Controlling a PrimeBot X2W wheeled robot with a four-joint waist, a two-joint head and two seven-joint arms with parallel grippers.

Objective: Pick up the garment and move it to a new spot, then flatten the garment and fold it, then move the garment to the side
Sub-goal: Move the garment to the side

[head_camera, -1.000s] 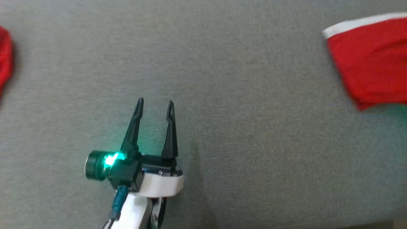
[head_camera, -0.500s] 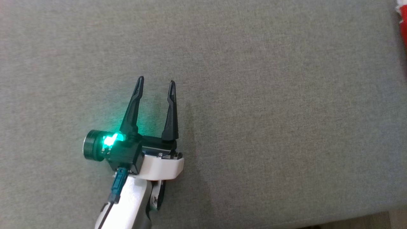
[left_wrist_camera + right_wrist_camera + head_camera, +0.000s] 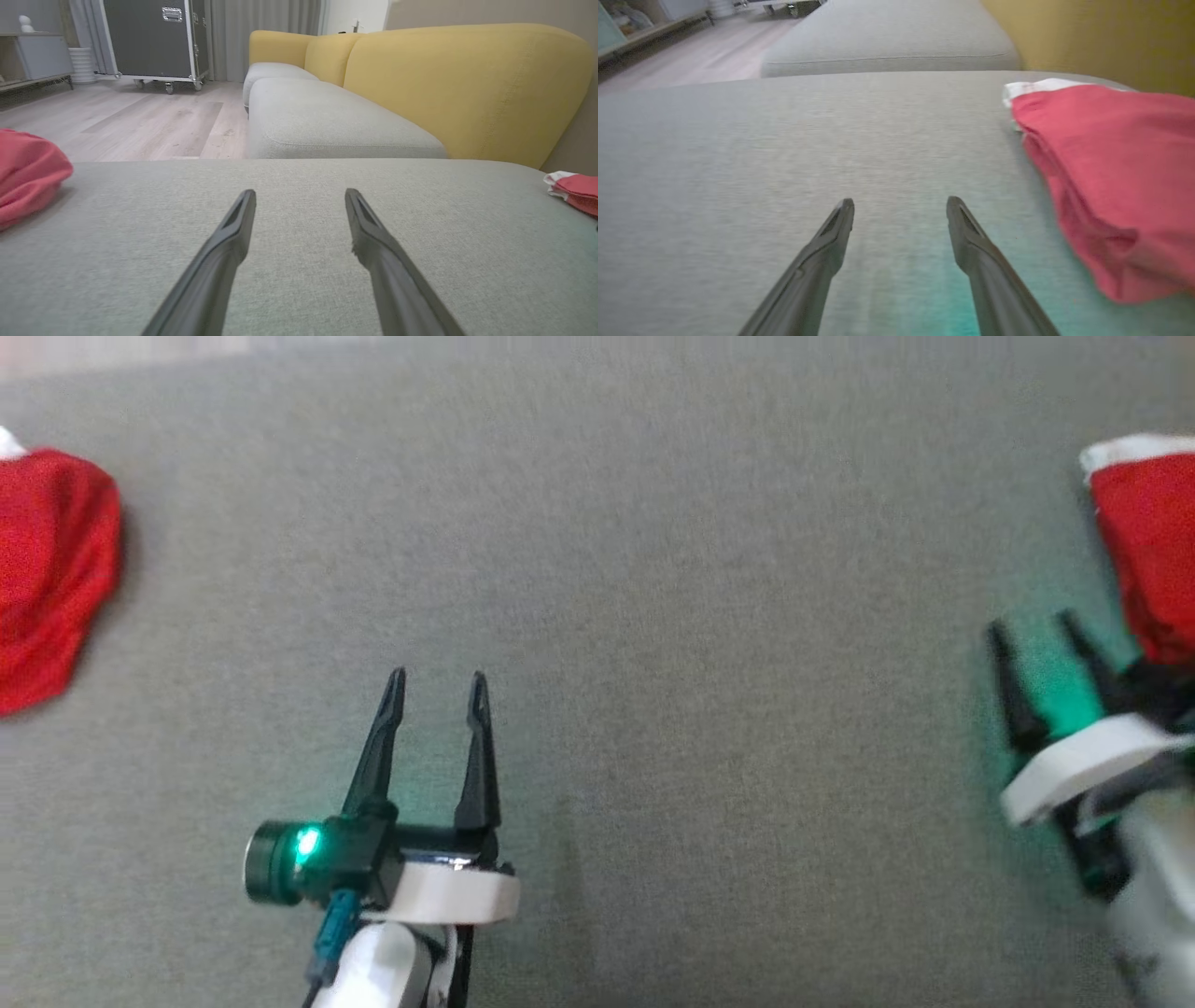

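Grey cushion [image 3: 709, 616] carried two red garments. The white-edged garment [image 3: 1153, 551] lay at far right, just beside the right gripper [image 3: 1031, 623]. The crumpled garment [image 3: 47, 569] lay at far left, well apart from the left gripper [image 3: 437, 683]. Both grippers pointed forward, fingers spread, holding nothing.

Grey cushion [image 3: 299, 261], yellow sofa back [image 3: 467, 88], wood floor [image 3: 140, 121], wheeled black case [image 3: 149, 39].

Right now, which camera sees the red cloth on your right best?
The right wrist view: the red cloth is big and close, white edge clear. The head view cuts it off at the side; the left wrist view shows just a small far bit.
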